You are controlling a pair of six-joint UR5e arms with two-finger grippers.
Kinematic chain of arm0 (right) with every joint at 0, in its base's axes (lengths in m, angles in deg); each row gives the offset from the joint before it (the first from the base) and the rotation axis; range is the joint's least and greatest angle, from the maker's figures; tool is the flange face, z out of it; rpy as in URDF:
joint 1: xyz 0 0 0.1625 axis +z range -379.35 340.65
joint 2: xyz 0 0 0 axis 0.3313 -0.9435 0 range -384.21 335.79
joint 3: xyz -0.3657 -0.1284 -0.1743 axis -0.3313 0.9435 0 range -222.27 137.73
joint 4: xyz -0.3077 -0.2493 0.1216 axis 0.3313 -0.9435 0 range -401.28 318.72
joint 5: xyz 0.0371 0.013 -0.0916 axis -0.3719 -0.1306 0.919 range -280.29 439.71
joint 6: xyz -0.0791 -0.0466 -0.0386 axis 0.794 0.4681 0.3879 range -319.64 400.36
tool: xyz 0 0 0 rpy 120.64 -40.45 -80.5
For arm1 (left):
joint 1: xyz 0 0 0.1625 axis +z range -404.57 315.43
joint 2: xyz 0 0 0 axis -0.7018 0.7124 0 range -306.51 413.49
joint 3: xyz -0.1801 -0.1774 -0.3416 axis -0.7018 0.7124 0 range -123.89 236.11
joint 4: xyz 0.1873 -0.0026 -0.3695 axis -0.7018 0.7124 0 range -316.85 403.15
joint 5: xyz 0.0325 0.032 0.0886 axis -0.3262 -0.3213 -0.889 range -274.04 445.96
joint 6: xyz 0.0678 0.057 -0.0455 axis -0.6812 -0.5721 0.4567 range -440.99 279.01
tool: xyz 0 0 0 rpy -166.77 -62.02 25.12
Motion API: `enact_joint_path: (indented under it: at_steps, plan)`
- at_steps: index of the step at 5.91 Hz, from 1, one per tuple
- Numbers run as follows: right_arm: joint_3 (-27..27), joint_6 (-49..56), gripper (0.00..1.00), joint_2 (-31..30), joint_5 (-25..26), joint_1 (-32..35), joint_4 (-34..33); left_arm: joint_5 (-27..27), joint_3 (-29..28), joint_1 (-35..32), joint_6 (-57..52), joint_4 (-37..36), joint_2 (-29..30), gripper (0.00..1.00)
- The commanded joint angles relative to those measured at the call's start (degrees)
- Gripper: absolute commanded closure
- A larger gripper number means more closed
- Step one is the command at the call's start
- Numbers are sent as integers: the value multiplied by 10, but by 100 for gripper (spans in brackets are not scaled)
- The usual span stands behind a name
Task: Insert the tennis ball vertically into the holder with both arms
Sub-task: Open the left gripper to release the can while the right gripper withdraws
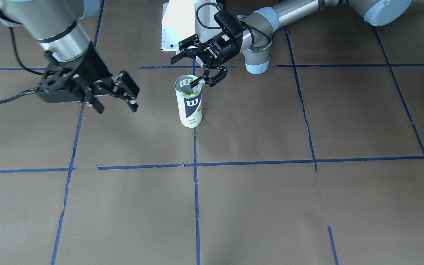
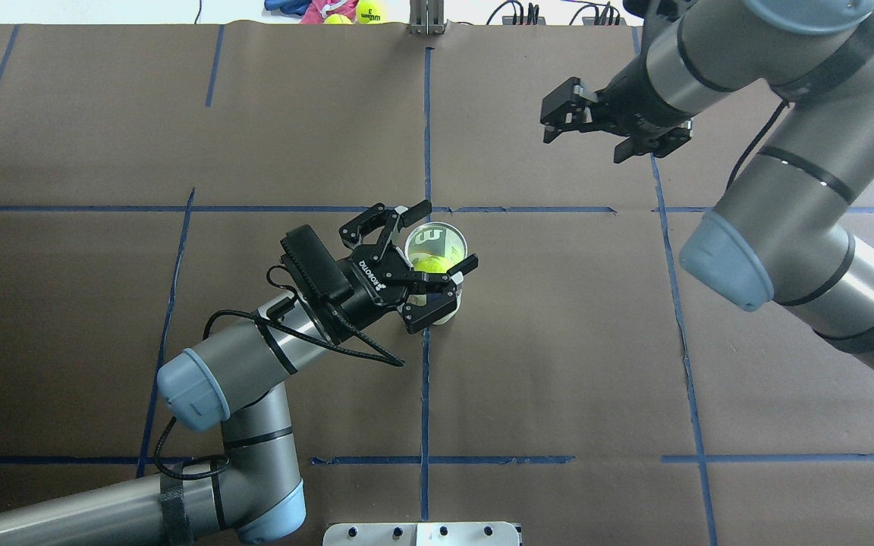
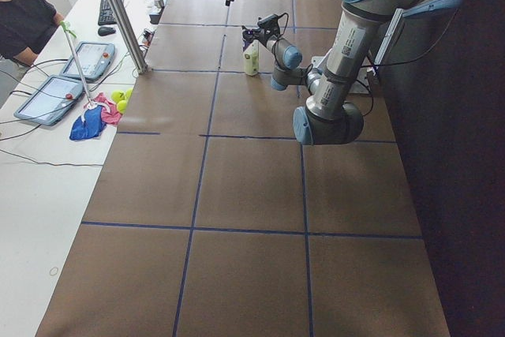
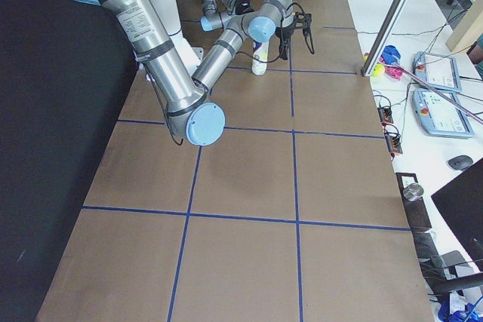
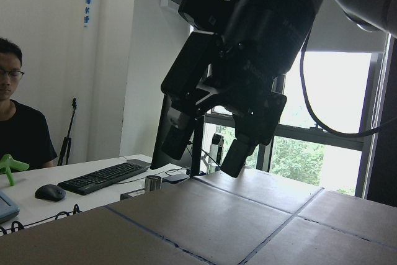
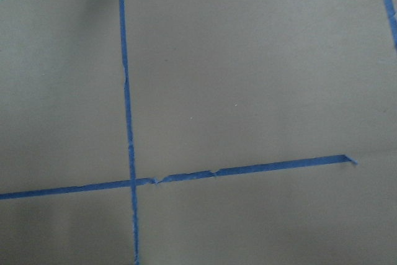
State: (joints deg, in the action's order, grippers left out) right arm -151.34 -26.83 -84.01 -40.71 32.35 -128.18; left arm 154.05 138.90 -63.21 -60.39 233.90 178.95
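The holder point(image 1: 190, 106) stands upright on the brown table near the centre, its top uncovered. Inside it, a little below the rim, lies the tennis ball point(image 2: 431, 265), also seen through the clear wall point(image 1: 188, 95). My left gripper point(image 2: 448, 235) is open and lies level at the can's top, its fingers spread to either side of the rim; one fingertip point(image 1: 196, 82) is at the rim. My right gripper point(image 1: 118, 105) hangs open and empty well off to the side, above the table point(image 2: 551, 121). The left wrist view shows this right gripper point(image 5: 208, 147) open.
The white pedestal base point(image 1: 175, 25) is behind the can at the robot's side. Spare tennis balls point(image 2: 365, 10) and cloths lie past the table's far edge beside a metal post point(image 2: 425, 19). A person sits at a side desk point(image 3: 47, 76) holding tablets and a keyboard.
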Motion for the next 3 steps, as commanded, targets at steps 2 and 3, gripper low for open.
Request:
enact_joint_path:
  at_steps: [2, 3]
  plan:
    - [44, 82, 1, -25, -9, 51, 0, 19, 23, -83, 18, -56, -41, 5]
    - [46, 94, 1, -36, -10, 63, 0, 27, 25, -120, 59, -123, -43, 4]
